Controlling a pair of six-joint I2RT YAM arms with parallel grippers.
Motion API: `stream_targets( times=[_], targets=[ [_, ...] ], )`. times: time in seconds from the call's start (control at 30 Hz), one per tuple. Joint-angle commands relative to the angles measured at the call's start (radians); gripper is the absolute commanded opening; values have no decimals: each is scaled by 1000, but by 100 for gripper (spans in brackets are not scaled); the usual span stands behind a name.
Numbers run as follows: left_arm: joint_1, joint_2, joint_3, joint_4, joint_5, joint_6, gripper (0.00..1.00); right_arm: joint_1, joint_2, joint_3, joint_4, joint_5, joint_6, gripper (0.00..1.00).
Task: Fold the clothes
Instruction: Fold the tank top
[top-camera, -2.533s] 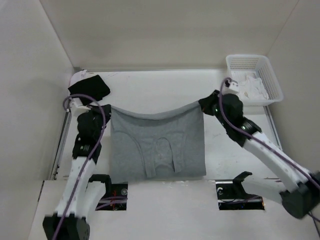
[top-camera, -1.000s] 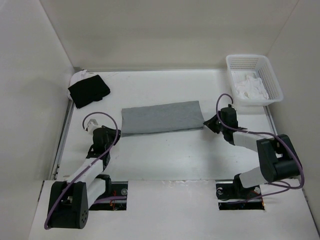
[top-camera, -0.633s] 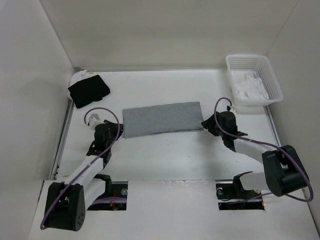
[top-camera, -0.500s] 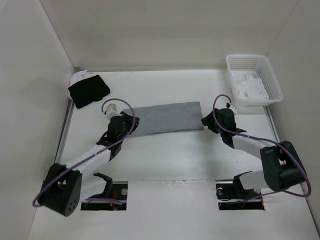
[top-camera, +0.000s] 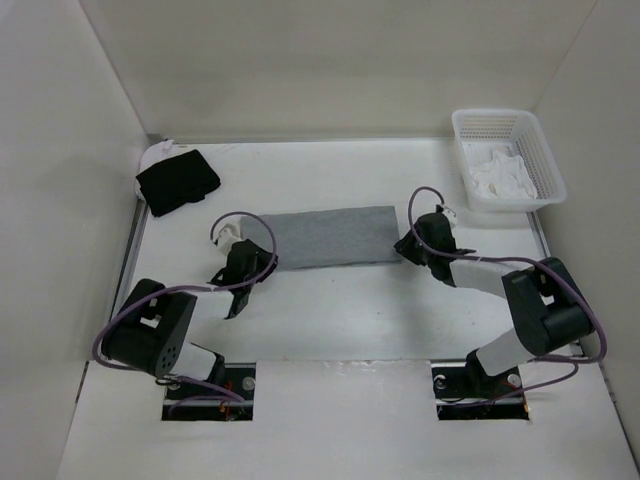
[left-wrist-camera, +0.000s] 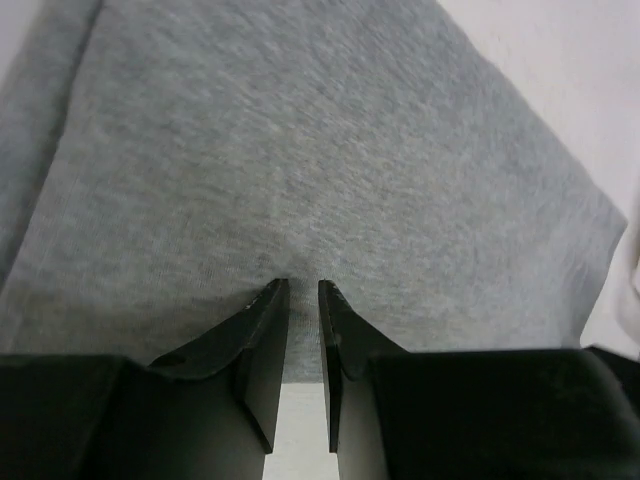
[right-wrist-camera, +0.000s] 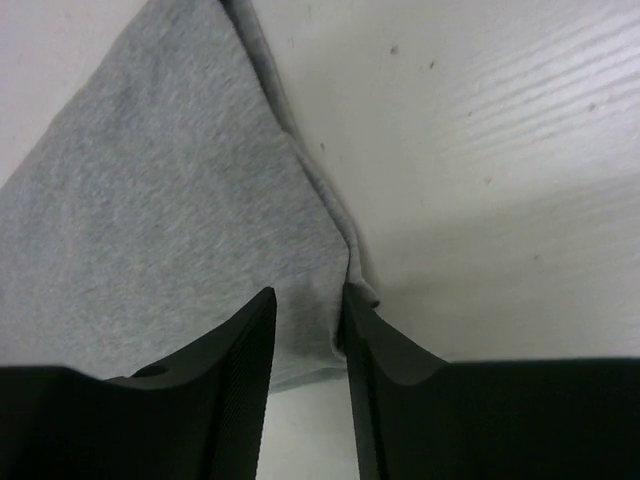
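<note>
Far left on the worktop (top-camera: 400, 310), black cloth (top-camera: 178, 180). Next, left end effector (left-wrist-camera: 303, 286), slightly open, gripping nothing, tips at the left end of grey top (top-camera: 335, 237), folded into a flat strip mid-worktop. At its right corner, right end effector (right-wrist-camera: 308, 293), open, cloth showing between the fingers. Far right, basket (top-camera: 545, 150) with white cloth (top-camera: 500, 177).
</note>
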Motion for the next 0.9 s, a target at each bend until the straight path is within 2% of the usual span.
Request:
stream_targets(
  times=[0.0,0.1,0.2,0.27,0.37,0.43,0.63,0.87],
  targets=[
    [85,-56,-67,20,0,12,18,45,3,-17,17,-31,42,32],
    [192,-89,-103,3,34,14,18,105,-40,-58,5,-31,65,19],
    [303,-146,-124,-4,78,6,18,157,-93,-103,-11,-28,90,20],
    [327,-186,-121,-6,97,12,18,168,-134,-132,-11,-11,84,30],
    [320,-231,-98,-26,100,17,20,168,-152,-140,8,3,43,62],
    [282,-243,-80,-26,95,17,20,168,-113,-117,49,-29,9,67],
    [200,-228,-54,-15,78,11,20,172,42,-84,232,-196,44,63],
    [186,-281,-44,-32,77,9,20,166,220,-94,400,-325,173,44]
  ],
)
